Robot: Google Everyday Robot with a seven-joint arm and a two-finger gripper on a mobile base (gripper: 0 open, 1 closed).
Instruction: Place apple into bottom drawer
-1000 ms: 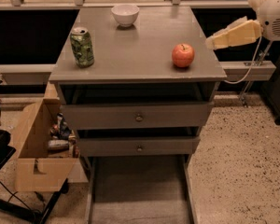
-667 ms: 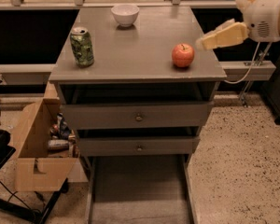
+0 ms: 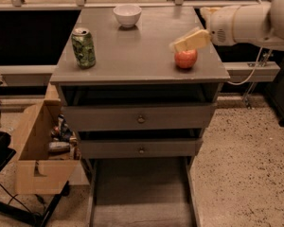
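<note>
The red-orange apple [image 3: 186,58] sits on the grey cabinet top [image 3: 132,46] near its right front corner. My gripper [image 3: 176,45] reaches in from the right on a white arm, its yellowish fingers [image 3: 193,40] just above and behind the apple, tips over the apple's upper left. The bottom drawer [image 3: 141,200] is pulled out at floor level under the cabinet, a wide shallow grey tray with nothing in it.
A green can [image 3: 84,47] stands at the top's left front. A white bowl [image 3: 127,14] stands at the back middle. Two upper drawers with small knobs [image 3: 141,119] are partly open. A cardboard box [image 3: 40,150] of items stands at the left on the floor.
My arm has moved left and down from beyond the cabinet's right edge, and the gripper is now right over the apple. The apple has not moved.
</note>
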